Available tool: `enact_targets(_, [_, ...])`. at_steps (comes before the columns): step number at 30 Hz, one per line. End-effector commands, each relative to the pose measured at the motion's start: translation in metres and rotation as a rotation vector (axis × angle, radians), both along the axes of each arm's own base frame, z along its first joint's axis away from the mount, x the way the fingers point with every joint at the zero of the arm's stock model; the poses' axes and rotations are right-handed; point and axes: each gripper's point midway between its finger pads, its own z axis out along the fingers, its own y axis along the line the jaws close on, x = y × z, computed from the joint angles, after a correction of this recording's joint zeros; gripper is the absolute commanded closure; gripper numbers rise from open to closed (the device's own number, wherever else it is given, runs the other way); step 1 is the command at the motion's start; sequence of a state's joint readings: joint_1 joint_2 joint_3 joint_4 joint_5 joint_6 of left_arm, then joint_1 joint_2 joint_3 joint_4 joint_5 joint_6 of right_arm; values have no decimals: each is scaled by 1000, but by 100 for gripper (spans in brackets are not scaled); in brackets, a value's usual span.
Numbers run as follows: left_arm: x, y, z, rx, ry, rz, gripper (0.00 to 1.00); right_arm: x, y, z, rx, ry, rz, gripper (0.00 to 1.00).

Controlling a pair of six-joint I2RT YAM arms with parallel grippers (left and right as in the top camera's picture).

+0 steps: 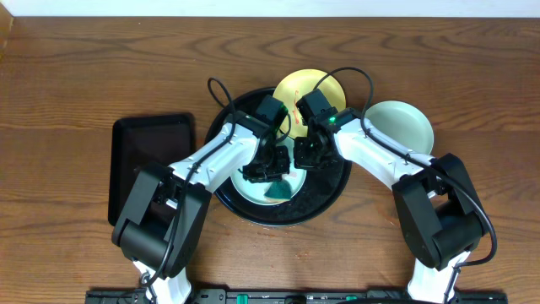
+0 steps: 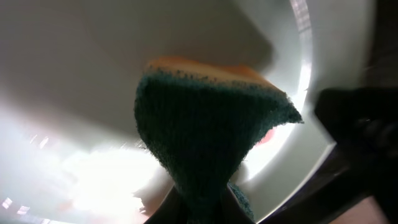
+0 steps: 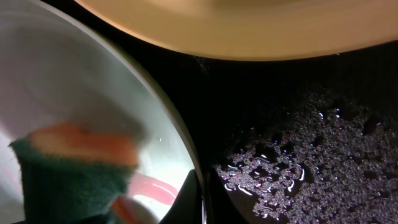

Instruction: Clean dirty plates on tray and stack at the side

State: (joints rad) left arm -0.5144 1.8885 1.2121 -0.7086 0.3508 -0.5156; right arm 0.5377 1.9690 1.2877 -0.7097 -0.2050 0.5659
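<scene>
Round black tray (image 1: 331,192): sits at the centre of the table (image 1: 84,67). Both arms reach in over it.
Water droplets (image 3: 280,168): scattered across the bare tray floor, as seen in the right wrist view.
Mint plate in the tray (image 1: 295,184): lies flat on the near half of the tray floor, under both end effectors.
Red smear (image 3: 155,185): on the inner surface of the mint plate in the tray, close to its rim.
Yellow plate (image 1: 314,89): at the far edge of the tray, partly overlapping the tray rim.
Second mint plate (image 1: 401,127): on the table just right of the tray, outside it, apart from the other two plates.
Sponge (image 2: 205,143): dark green scouring face with an orange-yellow back, positioned over the mint plate in the tray.
Left end effector (image 1: 268,169): over the mint plate in the tray, clamped on the sponge, which narrows where it is pinched.
Right end effector (image 1: 305,154): at the right rim of the same plate, close beside the left one. The views do not show whether its fingers are apart or together.
Rectangular black tray (image 1: 152,156): on the table left of the round tray, well clear of the plates.
</scene>
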Motion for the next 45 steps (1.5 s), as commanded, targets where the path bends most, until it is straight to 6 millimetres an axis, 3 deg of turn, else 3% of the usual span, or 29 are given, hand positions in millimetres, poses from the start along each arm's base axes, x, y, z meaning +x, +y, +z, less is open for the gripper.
enact_targets(1, [11, 2, -3, 10, -57, -13, 93, -1, 3, -3, 5, 8, 12, 99])
enact_targets(6, [45, 49, -8, 223, -185, 121, 93, -1, 4, -3, 6, 7, 13, 99])
enact_targets(14, [49, 84, 8, 257, -129, 188, 92, -1, 4, -3, 9, 5, 24, 99])
enact_targets(20, [53, 103, 47, 246, -172, 145, 92, 0, 5, -3, 11, 0, 31, 99])
enact_targets(24, [52, 99, 90, 73, -205, 152, 93, 0, 13, 1, 59, -11, 97, 99])
enact_targets(27, [52, 113, 111, 17, -231, 208, 93, 1, 20, 6, 83, -30, 162, 99])
enact_targets(31, [56, 143, 126, 22, -273, 270, 92, 6, 25, 20, 82, -85, 253, 99])
enact_targets(38, [62, 178, 124, 93, -297, 303, 93, 17, 16, 55, -135, -253, 345, 99])
enact_targets(45, [62, 183, 123, 122, -302, 310, 92, 27, 2, 104, -389, -487, 342, 99])
